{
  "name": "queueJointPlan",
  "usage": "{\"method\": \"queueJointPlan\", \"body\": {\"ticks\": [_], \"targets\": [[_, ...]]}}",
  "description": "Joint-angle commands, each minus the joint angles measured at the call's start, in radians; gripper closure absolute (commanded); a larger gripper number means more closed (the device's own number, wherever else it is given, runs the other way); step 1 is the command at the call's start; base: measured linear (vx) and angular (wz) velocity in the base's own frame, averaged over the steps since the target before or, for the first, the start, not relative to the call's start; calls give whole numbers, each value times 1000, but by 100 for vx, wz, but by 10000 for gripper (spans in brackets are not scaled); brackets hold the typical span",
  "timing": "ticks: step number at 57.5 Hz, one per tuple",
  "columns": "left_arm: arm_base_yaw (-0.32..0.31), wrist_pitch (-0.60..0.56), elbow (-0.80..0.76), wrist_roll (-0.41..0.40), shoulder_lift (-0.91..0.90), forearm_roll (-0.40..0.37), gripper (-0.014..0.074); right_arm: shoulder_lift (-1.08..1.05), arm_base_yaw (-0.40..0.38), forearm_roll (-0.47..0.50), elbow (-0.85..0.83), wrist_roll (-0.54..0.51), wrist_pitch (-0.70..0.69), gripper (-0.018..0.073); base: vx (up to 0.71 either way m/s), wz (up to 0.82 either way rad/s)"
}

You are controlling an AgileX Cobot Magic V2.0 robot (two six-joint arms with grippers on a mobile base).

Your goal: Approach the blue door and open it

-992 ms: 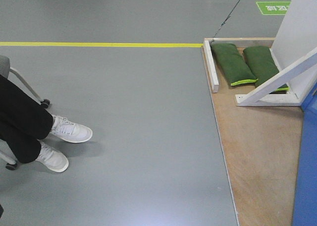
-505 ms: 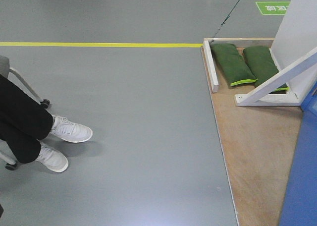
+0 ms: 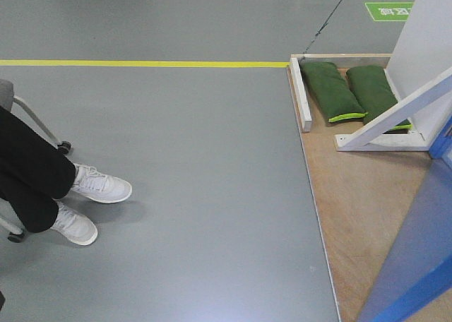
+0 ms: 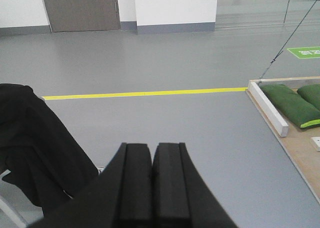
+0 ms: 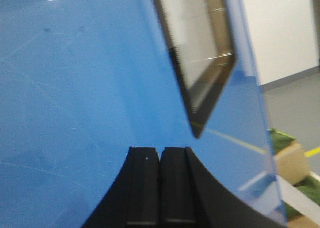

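Observation:
The blue door (image 5: 90, 78) fills almost the whole right wrist view as a glossy panel with a dark-framed reflection at the upper right. My right gripper (image 5: 160, 150) is shut with nothing between its pads, its tips right up at the panel; whether they touch it I cannot tell. In the front view the blue door (image 3: 417, 265) shows as a blurred slanting band at the bottom right, over the wooden base. My left gripper (image 4: 152, 147) is shut and empty, hanging above bare grey floor. Neither gripper shows in the front view.
A wooden base board (image 3: 360, 202) carries white frame braces (image 3: 395, 114) and two green sandbags (image 3: 332, 89). A seated person in black trousers and white sneakers (image 3: 99, 184) is at the left. A yellow floor line (image 3: 141, 63) runs across the back.
In the front view the blue door has swung leftward, from a narrow strip at the right edge to a wide slanted band across the wooden base. The person and the sandbags have not moved.

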Motion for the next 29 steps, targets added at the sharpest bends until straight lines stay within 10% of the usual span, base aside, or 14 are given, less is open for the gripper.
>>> {"method": "queueJointPlan", "body": {"ticks": [1, 29], "targets": [[-7, -85, -26, -7, -13, -2, 524, -47, 62, 64, -37, -12, 18, 547, 0, 0], [-7, -85, -26, -7, -13, -2, 524, -47, 379, 47, -37, -12, 18, 547, 0, 0]]}}
